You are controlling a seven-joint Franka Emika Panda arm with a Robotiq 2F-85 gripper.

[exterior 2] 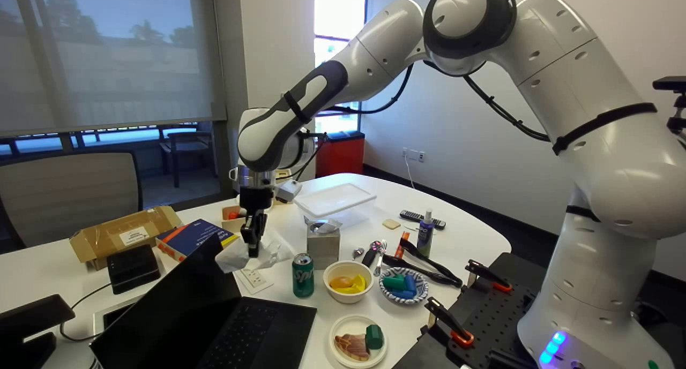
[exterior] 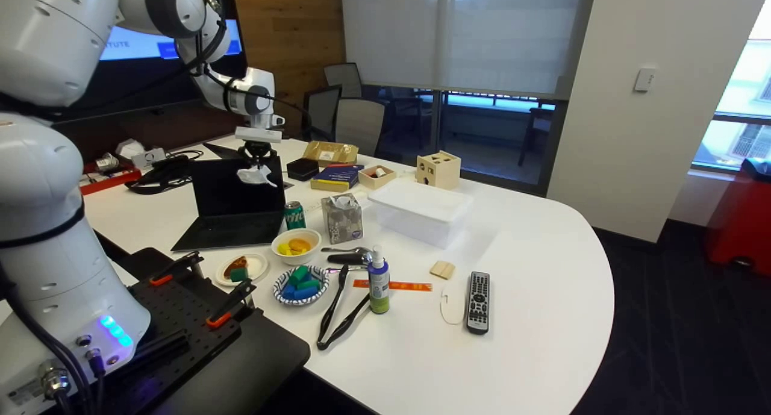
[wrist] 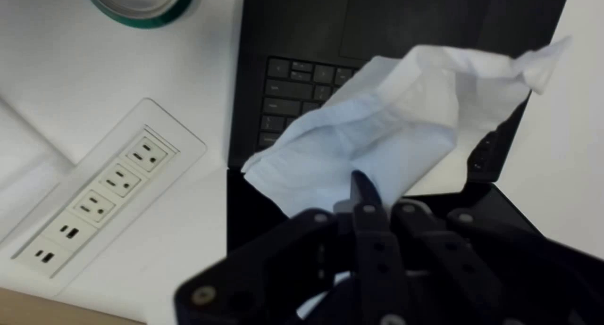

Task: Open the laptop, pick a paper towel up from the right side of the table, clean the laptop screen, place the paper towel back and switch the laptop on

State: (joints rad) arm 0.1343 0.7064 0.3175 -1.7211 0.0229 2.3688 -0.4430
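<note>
In an exterior view, the white surface [exterior: 536, 330] spreads from the left of the frame to the lower right. The robot arm [exterior: 45, 174] stands at the far left. The laptop [exterior: 232, 229] sits open left of centre, its black laptop screen [exterior: 220, 189] raised. The end effector [exterior 2: 253, 249] is narrow, its jaws pinching the paper towel [wrist: 377, 131], which covers the middle of the wrist view; whether it touches the screen I cannot tell. A green soda can [exterior: 294, 215] stands just beside the laptop, at the upper left of the wrist view.

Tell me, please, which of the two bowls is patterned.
The patterned bowl is the one holding blue blocks; the white bowl, with yellow pieces, is plain.
</note>
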